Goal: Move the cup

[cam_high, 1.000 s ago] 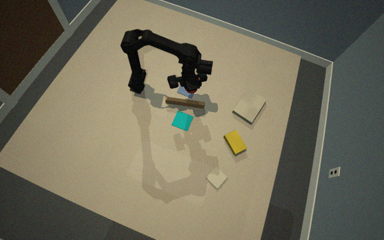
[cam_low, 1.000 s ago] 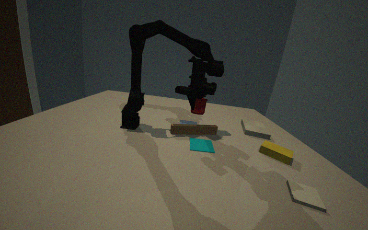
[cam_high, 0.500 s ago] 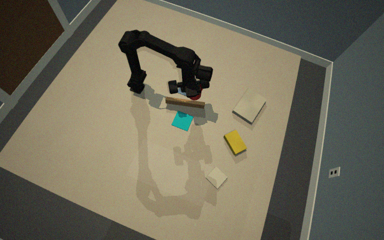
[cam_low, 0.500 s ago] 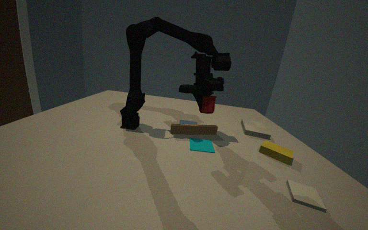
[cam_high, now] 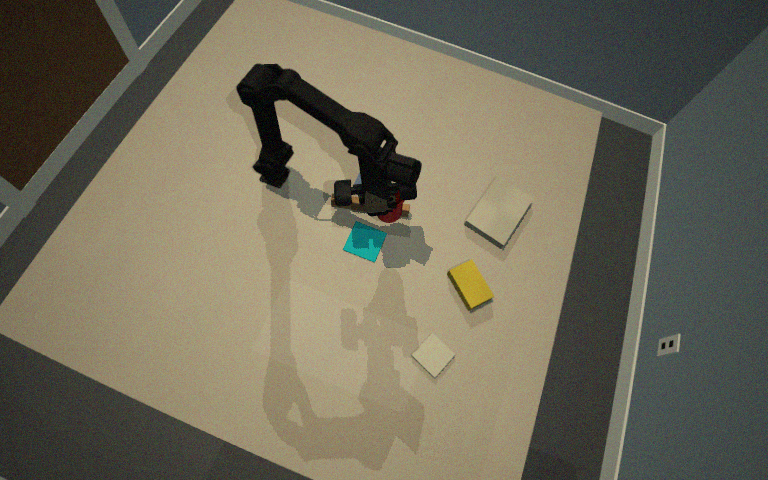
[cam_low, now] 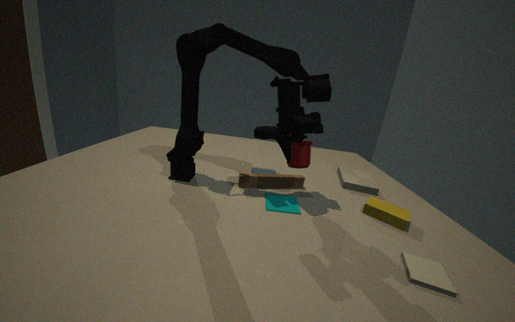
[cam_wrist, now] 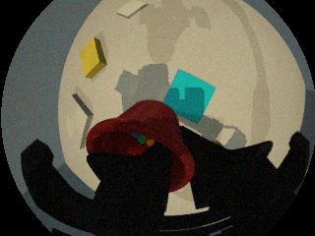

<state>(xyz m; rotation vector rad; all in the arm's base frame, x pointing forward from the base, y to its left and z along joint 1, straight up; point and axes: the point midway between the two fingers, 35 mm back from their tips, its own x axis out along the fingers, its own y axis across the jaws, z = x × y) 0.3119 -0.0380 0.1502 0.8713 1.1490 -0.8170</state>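
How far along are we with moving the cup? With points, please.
Lifting is done: the red cup (cam_high: 390, 212) (cam_low: 300, 154) (cam_wrist: 153, 115) is off the table, with marbles (cam_wrist: 142, 140) visible inside. In hand: the gripper (cam_wrist: 175, 130) is shut on it, up by the wooden bar (cam_low: 271, 181). Left: clear the bar, lower the cup onto the teal pad (cam_high: 365, 242) (cam_low: 282, 203) (cam_wrist: 191, 95), likely the target since it bears nothing, and let go.

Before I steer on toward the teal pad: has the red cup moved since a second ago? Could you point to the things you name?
Yes. In the top view, the red cup (cam_high: 389, 212) (cam_low: 300, 154) (cam_wrist: 153, 115) has gone from behind the wooden bar (cam_high: 405, 210) (cam_low: 279, 182) to over its right end.
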